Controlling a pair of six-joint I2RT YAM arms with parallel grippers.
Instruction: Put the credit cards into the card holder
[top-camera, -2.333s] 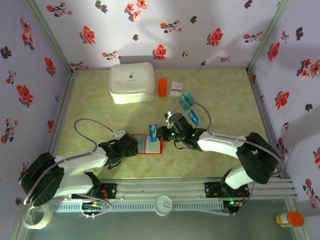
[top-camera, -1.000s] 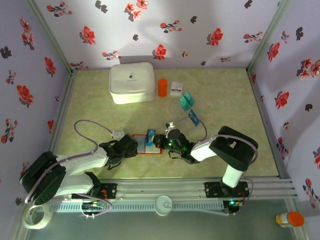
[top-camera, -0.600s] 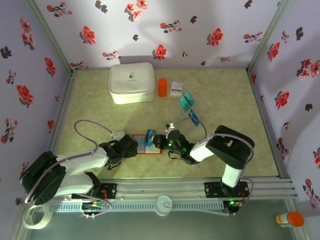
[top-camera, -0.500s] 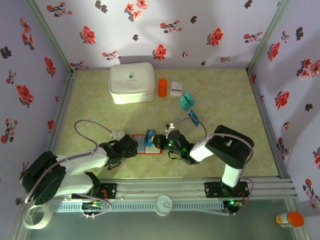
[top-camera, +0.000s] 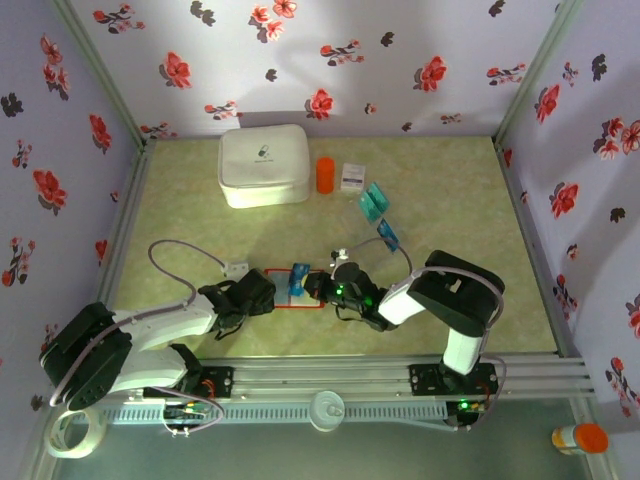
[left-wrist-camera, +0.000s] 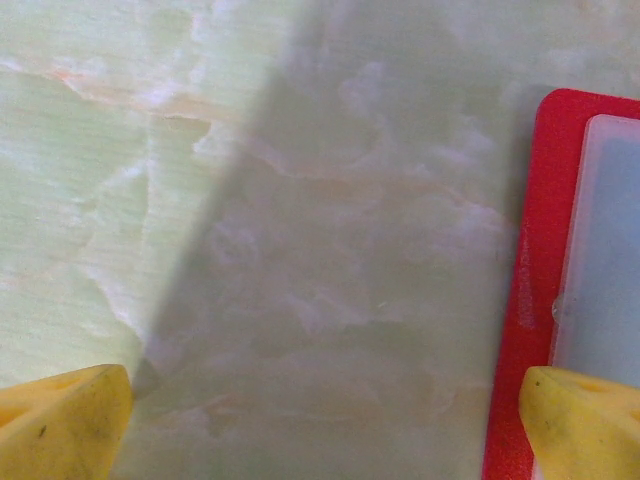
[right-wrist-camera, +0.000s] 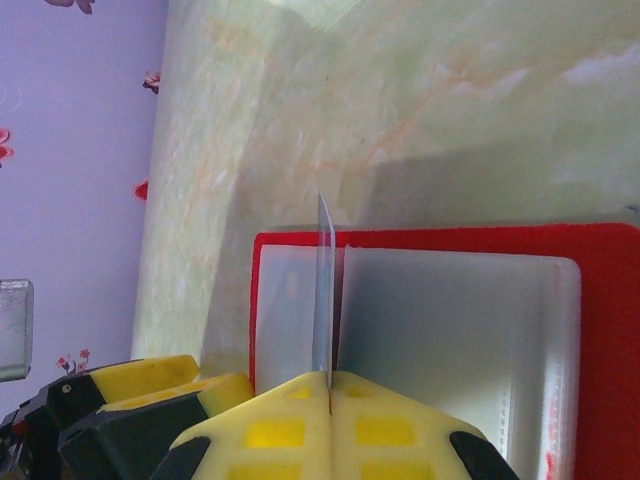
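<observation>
- Card holder (top-camera: 283, 291) lies open and flat on the surface (top-camera: 450, 180), near the front edge, between the tips of the two arms
- Its pale inside shows clear pockets in the right wrist view; I cannot tell whether any card sits in them
- A blue card (right-wrist-camera: 323, 290) stands on edge above that pale inside, over the line where two pockets meet; I cannot tell whether it touches the pocket
- The right jaws are pressed together on the near end of this card, pinching it
- The right arm (top-camera: 455, 295) has its elbow raised and its forearm low, running left to the card holder
- The left jaws are spread wide: of the yellow fingertips (left-wrist-camera: 60, 425), one is over bare surface and the other is at the holder's red edge
- The left arm (top-camera: 150, 325) lies low and reaches right, its tip just beside the holder
- Two teal cards (top-camera: 373, 201) and a second blue card (top-camera: 387, 236) lie on the surface behind the right arm, apart from the holder
- A closed white case (top-camera: 264, 165) sits at the back, with an orange cylinder (top-camera: 325, 174) and a small white box (top-camera: 352, 176) beside it
</observation>
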